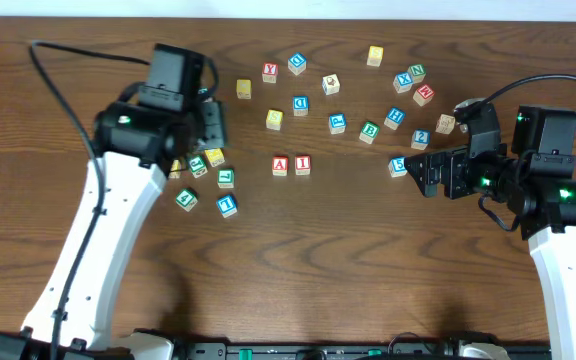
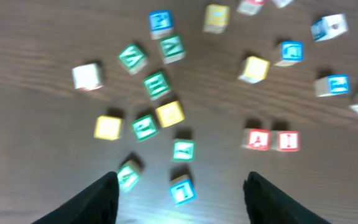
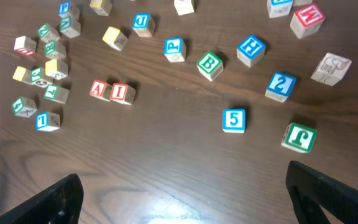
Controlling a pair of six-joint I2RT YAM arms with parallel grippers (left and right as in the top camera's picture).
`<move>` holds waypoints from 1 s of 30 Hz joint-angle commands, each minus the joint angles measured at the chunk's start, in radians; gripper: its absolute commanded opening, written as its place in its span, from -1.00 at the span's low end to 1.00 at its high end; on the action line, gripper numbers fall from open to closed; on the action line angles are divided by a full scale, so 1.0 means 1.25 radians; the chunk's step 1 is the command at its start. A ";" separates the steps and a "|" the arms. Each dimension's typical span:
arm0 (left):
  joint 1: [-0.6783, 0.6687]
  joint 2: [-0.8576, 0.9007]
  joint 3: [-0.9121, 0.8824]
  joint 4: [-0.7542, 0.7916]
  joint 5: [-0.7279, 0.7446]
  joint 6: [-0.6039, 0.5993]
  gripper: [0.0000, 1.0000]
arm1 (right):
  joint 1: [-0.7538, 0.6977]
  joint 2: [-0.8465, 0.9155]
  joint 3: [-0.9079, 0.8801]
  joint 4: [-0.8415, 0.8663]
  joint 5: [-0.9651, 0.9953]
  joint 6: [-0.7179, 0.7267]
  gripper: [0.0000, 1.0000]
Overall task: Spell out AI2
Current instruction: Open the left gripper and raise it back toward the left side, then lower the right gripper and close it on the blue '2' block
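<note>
A red A block [image 1: 280, 165] and a red I block [image 1: 302, 164] stand side by side, with a small gap between them, at the table's middle. They also show in the left wrist view, A [image 2: 256, 139] and I [image 2: 286, 140], and in the right wrist view, A [image 3: 98, 89] and I [image 3: 122, 93]. A blue 2 block [image 1: 420, 138] lies to their right, also in the right wrist view [image 3: 280, 84]. My left gripper [image 1: 213, 125] is open and empty above the left cluster [image 2: 182, 214]. My right gripper [image 1: 420, 170] is open and empty, near the 2 block [image 3: 188, 193].
Several loose letter blocks lie across the back of the table, among them a green B [image 1: 369, 131] and a blue H [image 1: 395, 117]. A blue 5 block [image 3: 233, 120] and a green J block [image 3: 299, 137] lie just ahead of my right gripper. Green, yellow and blue blocks cluster at left [image 2: 157, 85].
</note>
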 commanded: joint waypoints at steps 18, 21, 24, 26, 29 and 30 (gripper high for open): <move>0.121 -0.005 0.019 -0.022 -0.010 0.036 0.96 | 0.014 0.110 0.172 -0.045 0.209 0.194 0.46; 0.121 -0.005 0.019 -0.023 -0.010 0.036 0.96 | 0.024 0.180 0.231 -0.081 0.278 0.220 0.36; 0.121 -0.004 0.018 -0.023 -0.010 0.036 0.96 | 0.045 0.244 0.257 -0.080 0.322 0.278 0.30; 0.121 -0.004 0.018 -0.023 -0.010 0.036 0.96 | 0.056 0.281 0.261 -0.066 0.352 0.320 0.28; 0.121 -0.004 0.018 -0.023 -0.010 0.036 0.96 | 0.070 0.330 0.261 -0.044 0.381 0.358 0.27; 0.121 -0.004 0.018 -0.023 -0.010 0.036 0.96 | 0.074 0.346 0.261 -0.037 0.389 0.368 0.24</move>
